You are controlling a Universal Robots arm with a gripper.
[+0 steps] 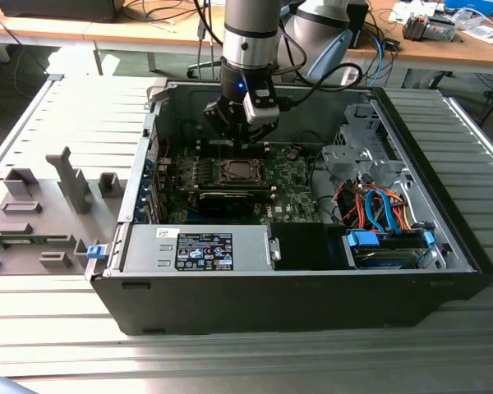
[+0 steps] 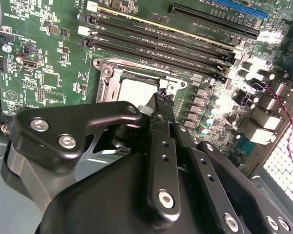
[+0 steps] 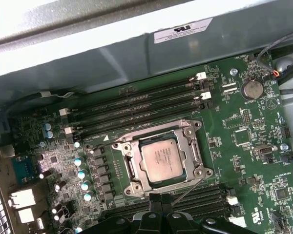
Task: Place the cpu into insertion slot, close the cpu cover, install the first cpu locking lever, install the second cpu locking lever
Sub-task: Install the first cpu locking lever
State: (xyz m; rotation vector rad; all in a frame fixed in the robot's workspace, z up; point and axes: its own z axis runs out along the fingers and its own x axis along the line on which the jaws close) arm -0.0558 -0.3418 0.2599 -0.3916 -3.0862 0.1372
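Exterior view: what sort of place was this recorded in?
Probably a lab or workshop bench: an open computer case lies on a slatted metal table, with grey fixture blocks beside it and cluttered wooden desks behind.

A ribbed metal tabletop [image 1: 57,345] of long silver slats is seen across the foreground of the exterior view, lit evenly from above with a bright sheen along its grooves. A grey moulded fixture [image 1: 41,217] with upright blocks is set on it at the exterior view's left. Behind, a long wooden desk [image 1: 476,51] is seen running across the back, strewn with cables [image 1: 386,41] and small items, while dark floor [image 1: 8,82] is glimpsed beneath it at the exterior view's left.
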